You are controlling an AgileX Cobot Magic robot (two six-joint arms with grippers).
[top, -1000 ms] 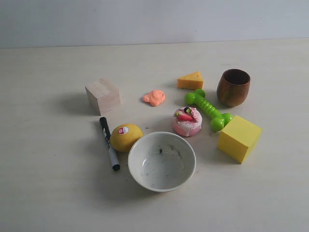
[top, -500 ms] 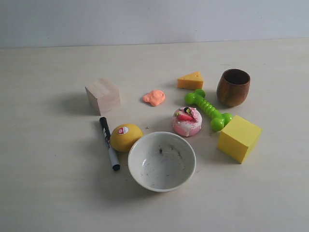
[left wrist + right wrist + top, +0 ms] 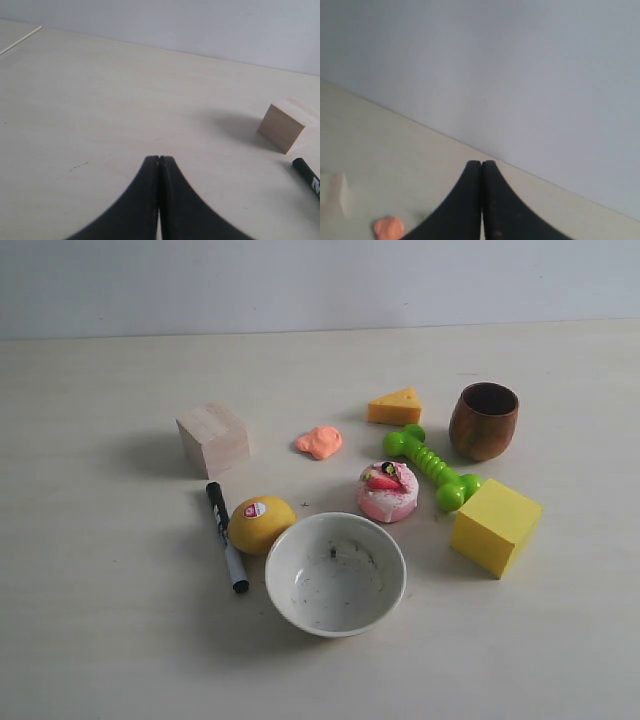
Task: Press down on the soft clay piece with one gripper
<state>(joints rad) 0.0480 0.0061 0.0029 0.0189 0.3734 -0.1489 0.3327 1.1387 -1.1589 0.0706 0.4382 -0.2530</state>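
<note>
The soft clay piece (image 3: 320,442) is a small salmon-orange lump lying on the table between the wooden block and the cheese wedge. It also shows at the edge of the right wrist view, clay (image 3: 389,227), well apart from the fingers. My right gripper (image 3: 481,163) is shut, black fingers pressed together with nothing between them, held above the table. My left gripper (image 3: 159,158) is shut and empty too, over bare tabletop away from the clay. Neither gripper appears in the exterior view.
Around the clay stand a wooden block (image 3: 213,438), cheese wedge (image 3: 395,406), green toy bone (image 3: 431,466), brown wooden cup (image 3: 484,420), pink cake toy (image 3: 388,490), yellow cube (image 3: 495,526), lemon (image 3: 261,524), black marker (image 3: 226,536) and white bowl (image 3: 335,573).
</note>
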